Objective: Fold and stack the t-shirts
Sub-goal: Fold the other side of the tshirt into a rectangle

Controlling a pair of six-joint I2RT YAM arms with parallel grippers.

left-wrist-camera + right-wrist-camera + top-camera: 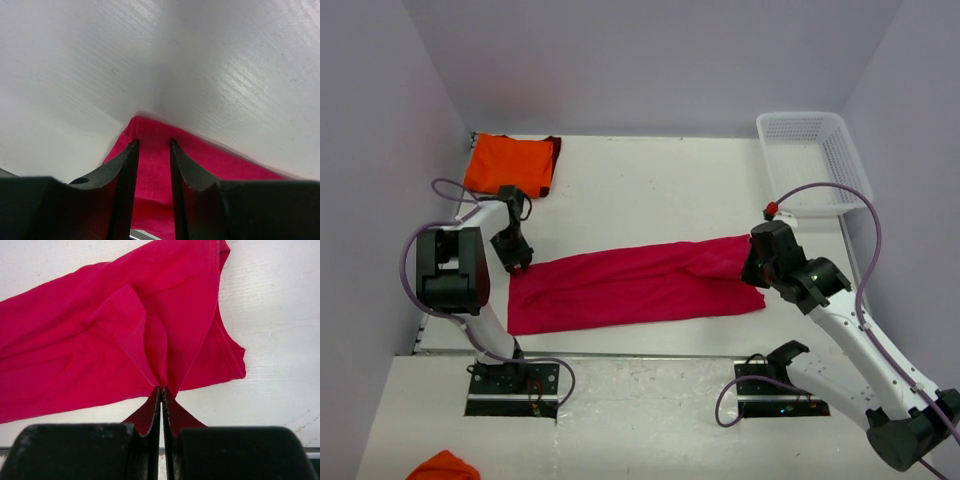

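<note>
From above, we see a crimson-pink t-shirt (630, 290) lying as a long band across the white bench (650, 190), running from near left to right. The left tool (517, 262) sits at the band's far-left corner. The right tool (755, 270) sits at its right end. An orange t-shirt (505, 165) with a dark edge lies folded in the far-left corner of the bench, well apart from the pink one. A white lattice basket (840, 150) stands in the far-right corner.

From the left wrist, we look along the left tool (152, 145), whose two dark fingers stand a little apart. A corner of the crimson-pink t-shirt (210, 162) lies under them and shows through the gap. We cannot tell whether the fingers touch the cloth. White bench (225, 75) fills the rest.

From the right wrist, the right tool (161, 390) is closed, pinching a fold of the crimson-pink t-shirt (75, 350). The cloth rises into a peak at the fingertips and spreads away to the left over the bench (280, 315).
</note>
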